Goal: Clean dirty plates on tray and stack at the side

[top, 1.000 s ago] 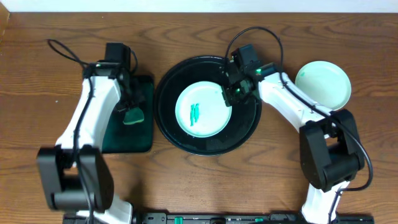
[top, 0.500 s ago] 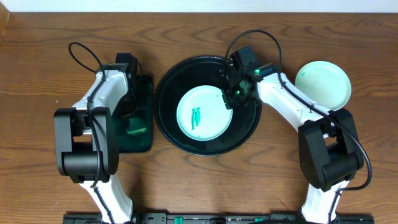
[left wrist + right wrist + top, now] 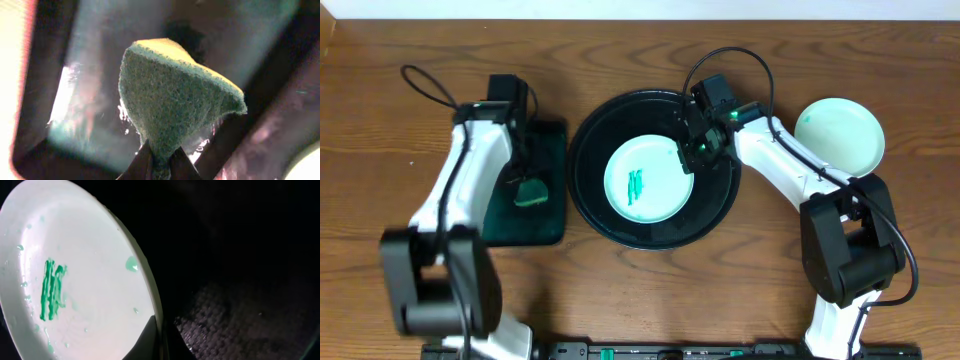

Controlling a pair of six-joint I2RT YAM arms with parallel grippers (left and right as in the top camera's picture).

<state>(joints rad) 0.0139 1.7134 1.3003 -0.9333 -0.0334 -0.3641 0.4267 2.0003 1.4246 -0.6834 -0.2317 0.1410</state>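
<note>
A pale plate (image 3: pixel 650 190) with a green smear (image 3: pixel 635 183) lies in the round black tray (image 3: pixel 588 140). My right gripper (image 3: pixel 691 156) is shut on the plate's right rim. In the right wrist view, one finger lies over the plate (image 3: pixel 85 255) and the other under its rim, at the gripper (image 3: pixel 160 340). My left gripper (image 3: pixel 523 178) is shut on a green sponge (image 3: pixel 532 190) over the dark-green rectangular tray (image 3: pixel 546 225). The left wrist view shows the sponge (image 3: pixel 175 95) pinched at the gripper (image 3: pixel 159 167). A clean turquoise plate (image 3: pixel 838 135) sits on the table at the right.
The dark-green tray's wet floor (image 3: pixel 90 85) shows under the sponge. Bare wood tabletop (image 3: pixel 720 290) lies in front of the black tray and at the far left. Cables loop above both arms.
The left arm swung nearer over the green tray with the sponge, then back to about where it was. The right gripper and the smeared plate stayed nearly still.
</note>
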